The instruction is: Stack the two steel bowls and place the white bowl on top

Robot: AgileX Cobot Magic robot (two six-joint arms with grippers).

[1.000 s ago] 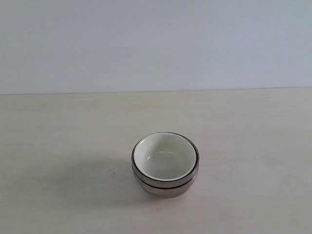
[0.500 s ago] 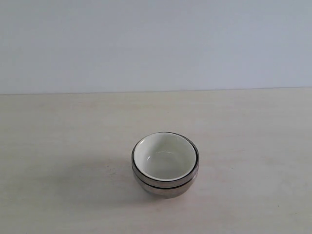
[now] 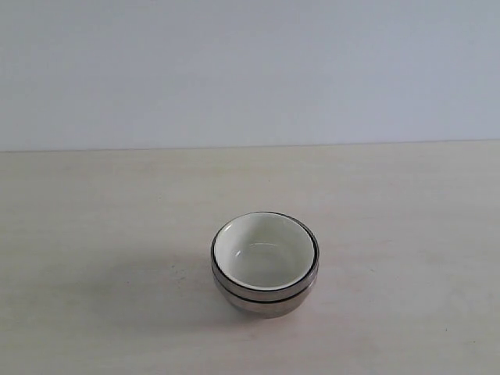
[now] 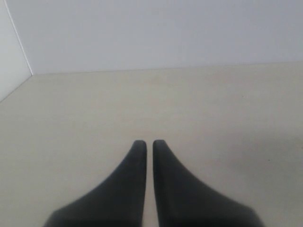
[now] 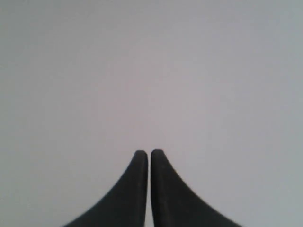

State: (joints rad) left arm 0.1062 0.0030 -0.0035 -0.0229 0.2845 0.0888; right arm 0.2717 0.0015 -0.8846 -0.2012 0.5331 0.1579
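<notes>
In the exterior view the two steel bowls [image 3: 264,297] stand nested one inside the other on the pale table, near the front middle. The white bowl [image 3: 264,251] sits inside the upper steel bowl, upright, its cream inside showing. Neither arm appears in the exterior view. My left gripper [image 4: 149,143] is shut with nothing between its dark fingers, over bare table. My right gripper [image 5: 149,153] is also shut on nothing, facing a plain pale surface. No bowl shows in either wrist view.
The light wooden table [image 3: 94,234] runs back to a plain white wall [image 3: 250,70]. In the left wrist view a wall corner [image 4: 19,42] meets the table edge at one side.
</notes>
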